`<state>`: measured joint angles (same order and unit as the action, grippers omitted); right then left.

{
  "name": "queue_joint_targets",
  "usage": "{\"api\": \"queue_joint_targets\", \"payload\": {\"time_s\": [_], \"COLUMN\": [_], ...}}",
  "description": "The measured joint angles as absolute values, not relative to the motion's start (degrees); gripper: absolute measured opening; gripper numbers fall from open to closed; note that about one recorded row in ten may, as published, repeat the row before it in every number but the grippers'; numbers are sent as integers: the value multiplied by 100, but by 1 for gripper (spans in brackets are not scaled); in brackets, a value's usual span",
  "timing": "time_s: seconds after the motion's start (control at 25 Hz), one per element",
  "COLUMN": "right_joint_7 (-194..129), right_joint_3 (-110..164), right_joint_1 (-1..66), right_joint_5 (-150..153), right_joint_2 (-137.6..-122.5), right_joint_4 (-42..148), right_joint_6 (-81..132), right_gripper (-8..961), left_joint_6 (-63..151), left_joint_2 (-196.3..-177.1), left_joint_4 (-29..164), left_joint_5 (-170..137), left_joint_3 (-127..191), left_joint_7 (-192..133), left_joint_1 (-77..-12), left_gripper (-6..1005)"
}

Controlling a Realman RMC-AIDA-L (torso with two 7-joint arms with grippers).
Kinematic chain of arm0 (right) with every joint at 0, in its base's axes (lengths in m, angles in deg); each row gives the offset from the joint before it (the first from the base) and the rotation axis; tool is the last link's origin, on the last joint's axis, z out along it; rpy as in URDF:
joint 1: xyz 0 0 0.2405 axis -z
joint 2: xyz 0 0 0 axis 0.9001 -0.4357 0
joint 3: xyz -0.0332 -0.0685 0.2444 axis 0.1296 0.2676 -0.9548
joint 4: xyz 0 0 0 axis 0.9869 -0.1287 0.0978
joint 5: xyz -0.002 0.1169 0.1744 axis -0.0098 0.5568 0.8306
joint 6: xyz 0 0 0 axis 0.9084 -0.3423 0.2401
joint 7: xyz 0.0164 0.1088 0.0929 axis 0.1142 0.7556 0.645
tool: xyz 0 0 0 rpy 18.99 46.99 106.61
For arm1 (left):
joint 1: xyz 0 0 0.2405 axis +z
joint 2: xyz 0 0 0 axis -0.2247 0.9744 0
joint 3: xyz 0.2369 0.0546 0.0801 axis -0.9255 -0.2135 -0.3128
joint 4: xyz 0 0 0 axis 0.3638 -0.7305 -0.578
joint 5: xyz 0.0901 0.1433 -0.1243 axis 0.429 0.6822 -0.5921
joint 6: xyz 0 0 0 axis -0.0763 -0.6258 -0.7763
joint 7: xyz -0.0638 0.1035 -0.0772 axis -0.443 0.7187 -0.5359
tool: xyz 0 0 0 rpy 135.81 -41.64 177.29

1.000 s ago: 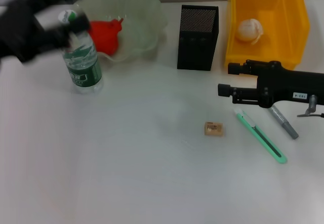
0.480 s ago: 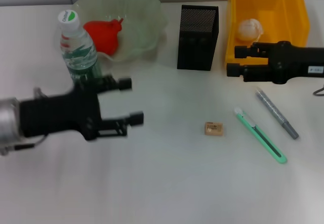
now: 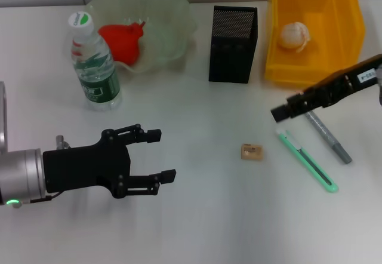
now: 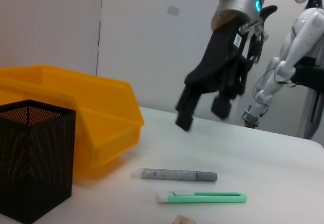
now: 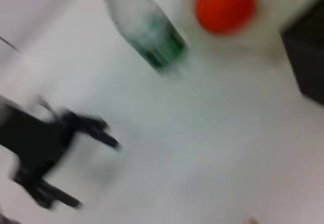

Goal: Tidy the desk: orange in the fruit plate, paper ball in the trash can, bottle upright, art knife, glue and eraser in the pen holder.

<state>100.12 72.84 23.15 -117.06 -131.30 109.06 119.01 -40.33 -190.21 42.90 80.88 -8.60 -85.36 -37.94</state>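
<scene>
The bottle [image 3: 95,64] stands upright at the back left. A red-orange orange [image 3: 122,42] lies in the pale green fruit plate [image 3: 170,19]. The paper ball [image 3: 295,36] sits in the yellow trash can [image 3: 346,25]. On the table lie the tan eraser [image 3: 251,151], the green art knife [image 3: 307,160] and the grey glue stick [image 3: 327,136]. The black mesh pen holder [image 3: 233,37] stands at the back centre. My left gripper [image 3: 162,154] hovers open and holds nothing at the front left. In the left wrist view, my right gripper [image 4: 202,113] hangs open above the glue [image 4: 174,175].
In the head view, my right gripper [image 3: 280,113] sits just over the far ends of the glue and art knife, in front of the trash can. The pen holder [image 4: 33,158] stands close beside the yellow bin [image 4: 96,112]. Another white robot [image 4: 298,46] stands beyond the table.
My left arm has drawn away from the bottle toward the table's front, open. My right gripper has shifted only a little near the glue and knife.
</scene>
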Motion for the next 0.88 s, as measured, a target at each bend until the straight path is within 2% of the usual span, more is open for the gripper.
{"api": "queue_joint_targets", "payload": {"time_s": [0.24, 0.28, 0.32, 0.44, 0.88], "right_joint_7": [11761, 11888, 11888, 11943, 12205], "right_joint_3": [8548, 8664, 8664, 8795, 9414], "right_joint_1": [1565, 1348, 1348, 1125, 1064], "right_joint_5": [-13219, -13699, -13699, -14165, -14217], "right_joint_2": [-13305, -13477, -13477, -13655, -13683], "right_joint_4": [11373, 11313, 11313, 11036, 10395], "right_joint_6": [11973, 11951, 11951, 11785, 11045], "right_gripper": [741, 741, 740, 740, 739], "left_joint_6": [-4024, -4020, -4020, -3960, -3855], "left_joint_2": [-19024, -19026, -19026, -19029, -19016], "left_joint_4": [4373, 4381, 4381, 4436, 4445], "left_joint_5": [8080, 8081, 8081, 8083, 8098], "left_joint_3": [-849, -845, -845, -852, -874], "left_joint_7": [-8423, -8409, -8409, -8380, -8385], "left_joint_1": [-3750, -3745, -3745, -3757, -3824], "left_gripper": [845, 845, 845, 845, 845]}}
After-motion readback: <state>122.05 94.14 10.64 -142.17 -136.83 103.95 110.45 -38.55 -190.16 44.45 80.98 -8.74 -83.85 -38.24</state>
